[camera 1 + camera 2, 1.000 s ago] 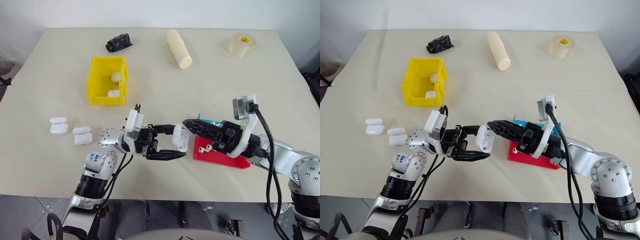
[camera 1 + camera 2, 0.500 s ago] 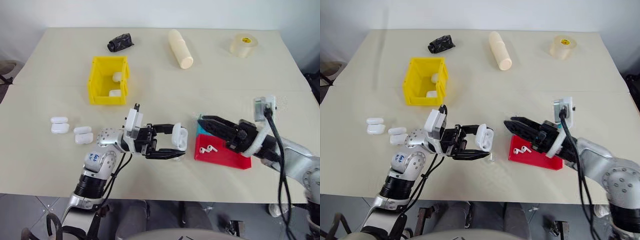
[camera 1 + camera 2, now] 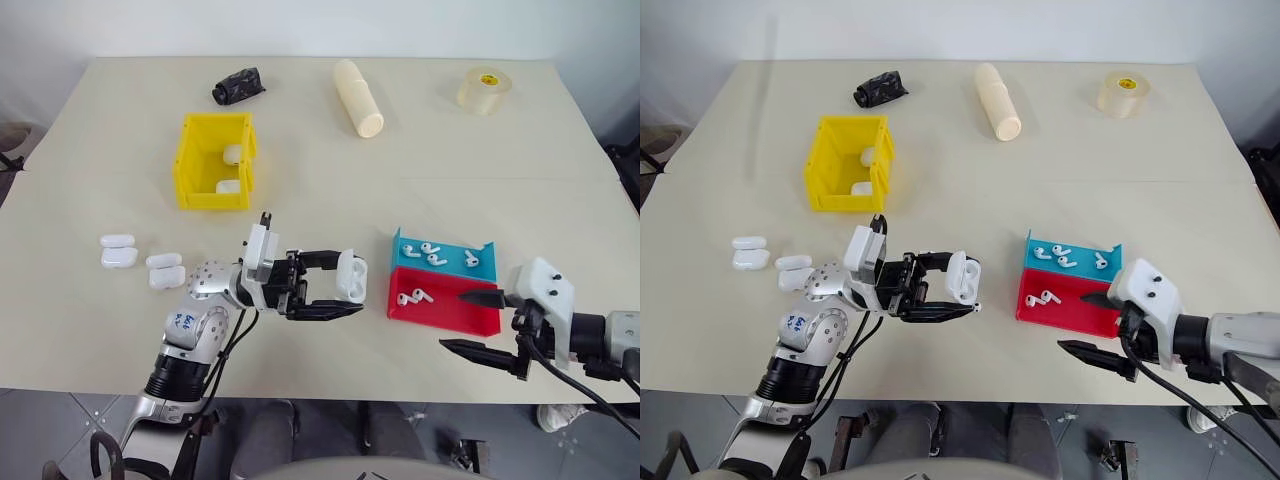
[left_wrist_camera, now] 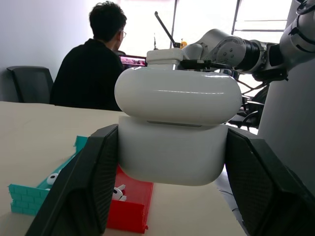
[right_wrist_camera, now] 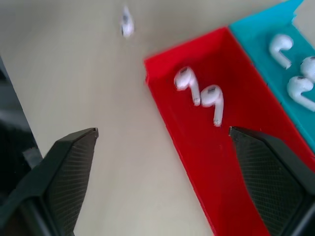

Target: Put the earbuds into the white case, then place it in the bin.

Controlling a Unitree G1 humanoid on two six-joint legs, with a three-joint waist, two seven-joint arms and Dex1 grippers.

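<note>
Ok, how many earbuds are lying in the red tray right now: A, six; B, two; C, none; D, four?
B: two earbuds lie side by side in the red tray, plain in the right wrist view and from the head; most of the other earbuds lie in the blue tray beside it.

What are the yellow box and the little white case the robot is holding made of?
The yellow bin looks like hard, moulded plastic: bright, even colour with thin stiff walls. The white case in the left gripper seems to be glossy plastic too, since its smooth rounded shell shows soft reflections.
</note>
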